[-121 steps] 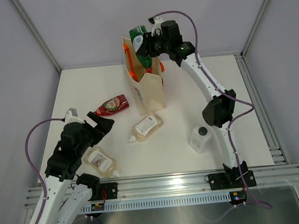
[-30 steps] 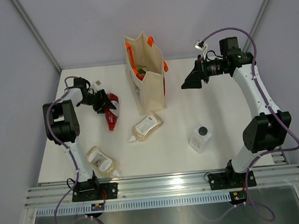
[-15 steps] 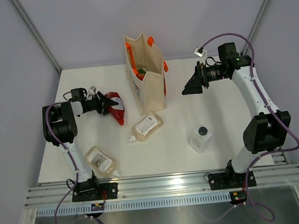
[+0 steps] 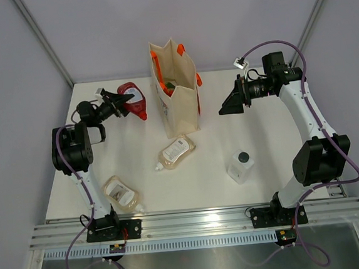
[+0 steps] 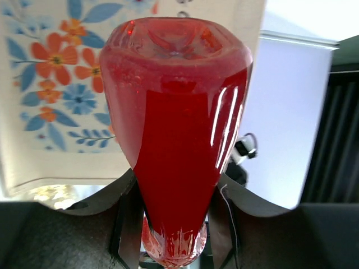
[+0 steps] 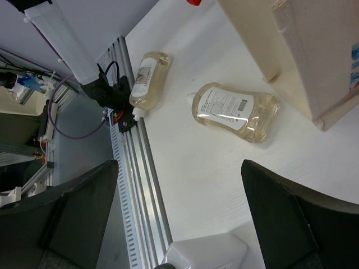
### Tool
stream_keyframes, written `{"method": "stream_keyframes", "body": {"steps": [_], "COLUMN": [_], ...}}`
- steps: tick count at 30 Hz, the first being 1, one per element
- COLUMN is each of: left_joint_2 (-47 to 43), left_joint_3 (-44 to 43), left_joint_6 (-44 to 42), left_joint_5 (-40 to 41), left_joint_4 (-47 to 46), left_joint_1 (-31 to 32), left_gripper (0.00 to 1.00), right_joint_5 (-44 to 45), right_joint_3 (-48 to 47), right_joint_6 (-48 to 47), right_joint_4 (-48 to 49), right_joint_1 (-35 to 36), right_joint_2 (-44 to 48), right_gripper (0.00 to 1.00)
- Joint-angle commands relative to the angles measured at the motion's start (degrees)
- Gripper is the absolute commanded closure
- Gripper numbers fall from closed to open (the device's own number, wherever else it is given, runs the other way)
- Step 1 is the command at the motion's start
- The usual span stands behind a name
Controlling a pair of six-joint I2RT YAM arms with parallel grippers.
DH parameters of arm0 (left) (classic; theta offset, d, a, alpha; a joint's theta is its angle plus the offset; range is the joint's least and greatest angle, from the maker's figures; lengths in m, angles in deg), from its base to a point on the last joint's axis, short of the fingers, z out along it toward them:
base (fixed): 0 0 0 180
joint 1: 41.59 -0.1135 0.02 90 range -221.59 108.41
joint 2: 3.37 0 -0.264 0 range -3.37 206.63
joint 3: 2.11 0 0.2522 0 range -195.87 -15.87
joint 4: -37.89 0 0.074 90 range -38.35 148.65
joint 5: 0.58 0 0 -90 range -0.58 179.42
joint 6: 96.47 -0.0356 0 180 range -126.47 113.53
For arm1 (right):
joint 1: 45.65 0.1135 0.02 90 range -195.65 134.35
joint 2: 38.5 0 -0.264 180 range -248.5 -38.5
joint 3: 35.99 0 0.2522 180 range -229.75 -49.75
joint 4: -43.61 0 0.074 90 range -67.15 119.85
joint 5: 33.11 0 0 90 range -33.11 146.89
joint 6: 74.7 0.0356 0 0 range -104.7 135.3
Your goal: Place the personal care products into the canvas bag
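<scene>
Left gripper (image 4: 115,100) pinches the glossy red plastic bottle (image 4: 131,98) near the desk's (image 4: 125,161) far edge, just left of the upright beige canvas bag (image 4: 180,106). Right gripper (image 4: 230,103) — spread wide.

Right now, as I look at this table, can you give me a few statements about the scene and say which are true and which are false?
1. The left gripper is shut on the red bottle, held up off the table. True.
2. The right gripper holds a bottle too. False: its jaws are open and nothing is between them.
3. The canvas bag has tipped onto its side. False: it stands upright, mouth open to the top.
4. Two peach bottles lie on the table, one right in front of the bag, the other near the left arm's base. True.
5. The clear black-capped bottle is on the table, outside the bag. True.
</scene>
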Motion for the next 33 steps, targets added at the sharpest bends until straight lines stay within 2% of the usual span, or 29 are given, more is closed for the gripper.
{"method": "stream_keyframes", "body": {"steps": [1,5,15,19,25,31,33], "left_joint_2": [-1.7,-5.4,-12.1,-11.8,-9.9,-6.0,-4.2], "left_joint_3": [-4.0,-7.0,-16.5,-21.0,-30.5,-41.2,-46.1], "left_joint_6": [13.9,10.7,-4.2,-5.0,-11.1,-19.6,-23.4], "left_joint_5": [3.3,4.2,4.3,5.5,8.9,13.3,15.1], "left_joint_4": [-29.3,-23.0,5.5,9.6,22.1,37.8,46.5], "left_joint_1": [0.0,0.5,3.3,5.5,10.3,13.8,14.9], "left_gripper": [1.0,1.0,1.0,1.0,1.0,1.0,1.0], "right_joint_5": [-1.4,-1.3,-0.6,0.3,0.7,1.0,1.4], "right_joint_3": [-0.3,-0.5,-0.3,-0.2,0.9,2.6,3.7], "right_joint_6": [-0.6,-0.1,0.7,0.9,1.9,3.2,4.0], "right_joint_4": [0.1,0.5,1.4,1.4,2.9,4.7,6.5], "right_joint_1": [-0.2,-0.2,-0.2,-0.3,-0.3,-0.3,-0.3], "right_joint_2": [2.1,1.9,1.9,2.1,3.0,4.1,4.6], "right_gripper": [0.01,0.0,0.01,0.01,0.01,0.01,0.01]}}
